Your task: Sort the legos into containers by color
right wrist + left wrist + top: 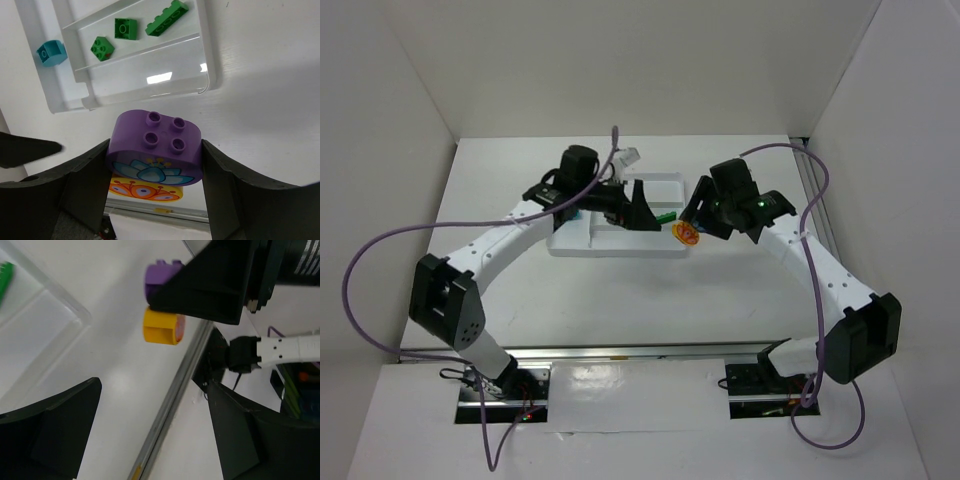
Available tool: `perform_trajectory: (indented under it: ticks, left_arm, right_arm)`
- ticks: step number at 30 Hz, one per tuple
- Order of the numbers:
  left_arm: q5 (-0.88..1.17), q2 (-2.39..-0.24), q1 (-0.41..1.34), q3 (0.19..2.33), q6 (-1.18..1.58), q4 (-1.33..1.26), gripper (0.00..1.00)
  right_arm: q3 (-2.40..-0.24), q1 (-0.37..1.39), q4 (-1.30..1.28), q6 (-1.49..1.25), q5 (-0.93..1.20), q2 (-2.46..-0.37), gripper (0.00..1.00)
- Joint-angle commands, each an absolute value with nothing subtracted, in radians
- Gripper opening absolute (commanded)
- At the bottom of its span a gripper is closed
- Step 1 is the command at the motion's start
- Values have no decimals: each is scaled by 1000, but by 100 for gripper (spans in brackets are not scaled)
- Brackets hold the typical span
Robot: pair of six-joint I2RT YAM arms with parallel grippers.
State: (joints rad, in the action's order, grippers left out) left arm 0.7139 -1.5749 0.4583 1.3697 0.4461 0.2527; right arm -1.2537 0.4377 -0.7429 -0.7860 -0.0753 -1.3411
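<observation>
You are working over a white table [620, 300] that is carrying everything. Your left arm [510, 235] is reaching in above the white tray [610, 246], and your right arm [820, 270] is angling toward the tray's right end. The tray is sitting mid-table, with raised dividers splitting it into shallow compartments. Your left claw [154, 385] is hanging spread wide with nothing between its fingers, looking down on the table just off a corner of the tray. Your right claw [155, 150] is clamping the purple brick [154, 132], one finger pressing each side and the studs facing the wrist camera, just outside the tray's edge. The orange brick [145, 191] is sitting right against the purple one's underside. You are not getting enough view to tell whether the two are joined or whether the orange one is resting on the table. The long green brick [167, 18], the square green brick [125, 28] and the third green brick [102, 48] are lying apart from each other in one compartment. The teal brick [51, 52] is lying across a divider from them, in the neighbouring compartment.
</observation>
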Motion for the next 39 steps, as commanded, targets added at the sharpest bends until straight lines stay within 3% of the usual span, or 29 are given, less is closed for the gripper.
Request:
perform_trajectory:
  ticks: [1,19,22,26,33,35,36,39]
  left_arm:
    - [804,-1601,521,1365,423,151,99]
    - [681,-1727,617,1324,554,-91,97]
    - [667,-1738,617,1335,554,-91,94]
    - [657,-1738,617,1313,572,-135,83]
    - [632,-1717,617,1287,626,-213,82]
    - [643,-1717,617,1276,650,-236,75]
    - [653,-1717,617,1276,660,-261,65]
    - [675,-1726,617,1267,686,-281,48]
  right_arm:
    - [-1310,431,-678,-770,-41,-1341,47]
    - [-1321,440,-669,-770,-11,-1350,47]
    - [-1330,440,-669,-770,-11,-1350,47]
    - [-1330,440,-669,-770,-11,-1350,47]
    - [-1310,440,-660,-779,-2,-1341,47]
    - [-1310,440,-660,-779,-2,-1341,47]
    - [-1310,440,-660,-779,-2,-1341,47]
    - [-1310,440,-660,-779,-2,-1341,47]
